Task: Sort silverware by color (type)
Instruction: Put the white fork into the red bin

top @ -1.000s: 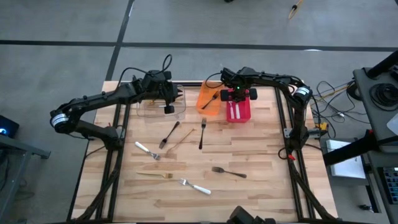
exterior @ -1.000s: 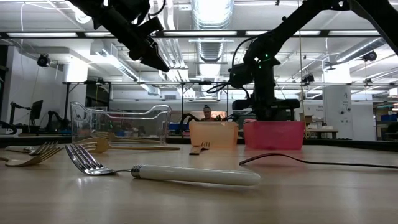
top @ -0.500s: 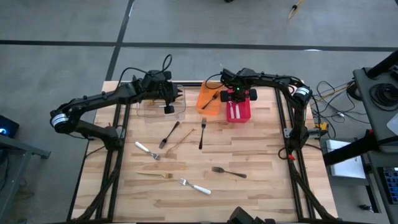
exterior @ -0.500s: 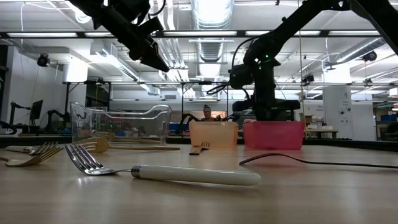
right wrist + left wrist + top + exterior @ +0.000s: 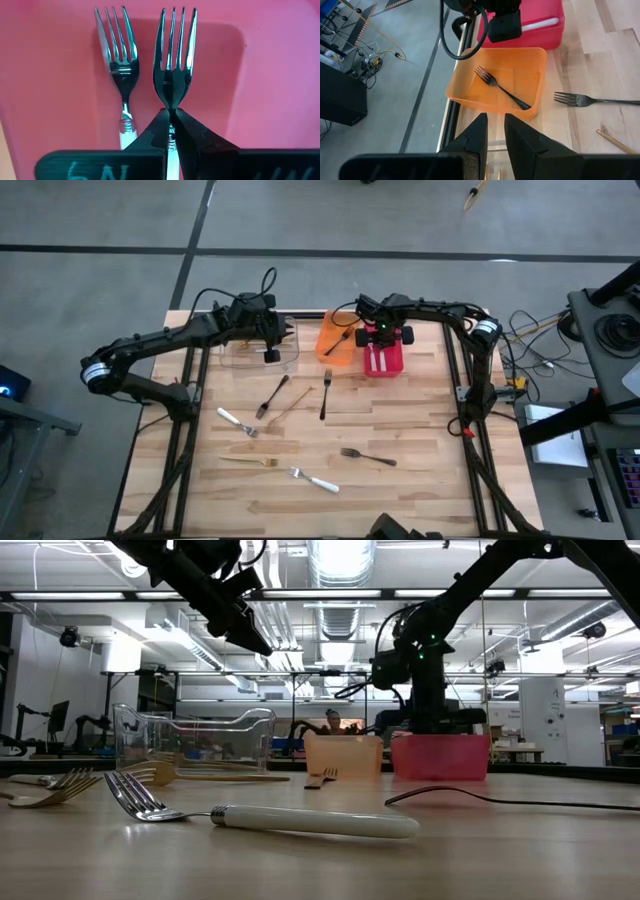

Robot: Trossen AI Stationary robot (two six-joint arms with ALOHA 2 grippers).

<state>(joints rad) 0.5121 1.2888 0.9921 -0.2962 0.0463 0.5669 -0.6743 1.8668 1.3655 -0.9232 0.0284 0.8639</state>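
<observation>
My right gripper (image 5: 171,111) is over the red bin (image 5: 383,360), shut on a shiny silver fork (image 5: 174,60). A second silver fork with a pale handle (image 5: 120,65) lies on the bin's floor beside it. My left gripper (image 5: 495,125) hangs above the clear bin (image 5: 258,350), its fingers a narrow gap apart and holding nothing. One black fork (image 5: 501,90) lies in the orange bin (image 5: 337,340). Black forks (image 5: 325,393), (image 5: 272,394), (image 5: 368,456), a gold fork (image 5: 250,461) and pale-handled silver forks (image 5: 237,422), (image 5: 315,480) lie flat on the table. My right gripper pinches the silver fork at its neck (image 5: 171,102), just behind the tines, between both fingertips. The fingers come from above into the red bin and lie along the fork; the pale handle (image 5: 171,142) runs back between them. Whether the fork rests on the bin floor I cannot tell.
The three bins stand in a row at the table's far edge, clear, orange, then red. A thin gold utensil (image 5: 290,405) lies between the two black forks mid-table. A black rail runs along the far edge behind the bins. A person shows far off in the room (image 5: 333,723).
My right gripper has shifted slightly down into the red bin, still shut on the fork. My left arm and the forks on the table have kept still.
</observation>
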